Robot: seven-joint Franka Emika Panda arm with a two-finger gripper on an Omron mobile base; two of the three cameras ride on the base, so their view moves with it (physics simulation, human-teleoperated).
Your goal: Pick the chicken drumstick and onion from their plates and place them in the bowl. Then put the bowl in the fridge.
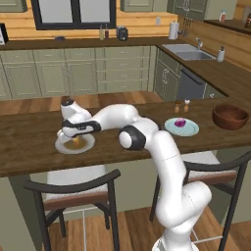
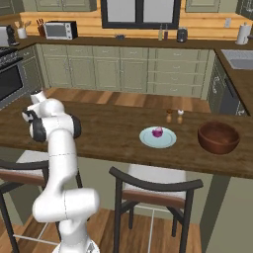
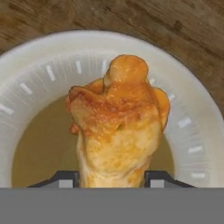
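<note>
Long wooden tabletop (image 1: 29, 142) spans the scene. Brown bowl (image 1: 230, 117) sits at its right end, apart from the rest. Pale blue plate (image 1: 182, 127) lies left of the bowl, near it; purple onion (image 1: 180, 122) rests on its middle. Cream plate (image 1: 73, 146) lies well to the left. Arm is bent low over that plate. Drumstick (image 3: 119, 122) is over the plate's brownish centre, between the two dark fingertips (image 3: 63, 180). Gripper (image 3: 111, 180): jaws set one on each side of the meat's lower end, just against it; firm grip cannot be told.
</note>
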